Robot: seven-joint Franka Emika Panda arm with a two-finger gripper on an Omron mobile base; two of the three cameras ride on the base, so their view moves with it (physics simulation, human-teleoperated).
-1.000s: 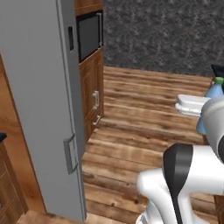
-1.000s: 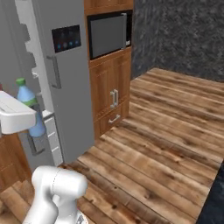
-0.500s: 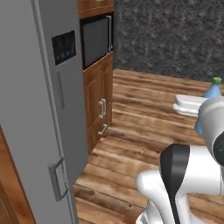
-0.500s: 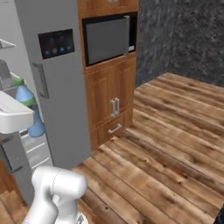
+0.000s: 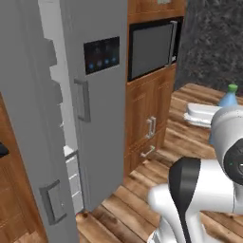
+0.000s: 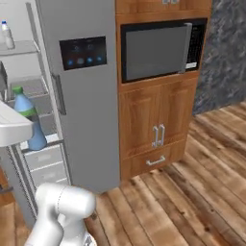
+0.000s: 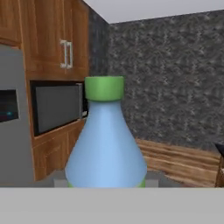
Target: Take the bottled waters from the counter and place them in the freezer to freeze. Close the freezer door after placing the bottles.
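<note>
Base was swung toward the freezer [image 6: 33,96] | green-capped bottle [image 7: 106,135] was kept clamped in end effector [image 7: 105,186] | white bottle [image 6: 6,34] already shelved

A black-framed built-in microwave [image 6: 158,50] sits in brown wooden cabinetry [image 6: 156,134], well left of the jaws. Plank wooden flooring [image 6: 192,192] lies below; a dark mottled stone wall [image 7: 175,78] stands ahead.

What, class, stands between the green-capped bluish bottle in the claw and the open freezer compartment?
Nothing visible. The clear bluish bottle with the green cap, gripped in the claw, sits before the white-shelved freezer compartment. The plain grey freezer door is swung open, and a small white bottle stands on an upper shelf.
</note>
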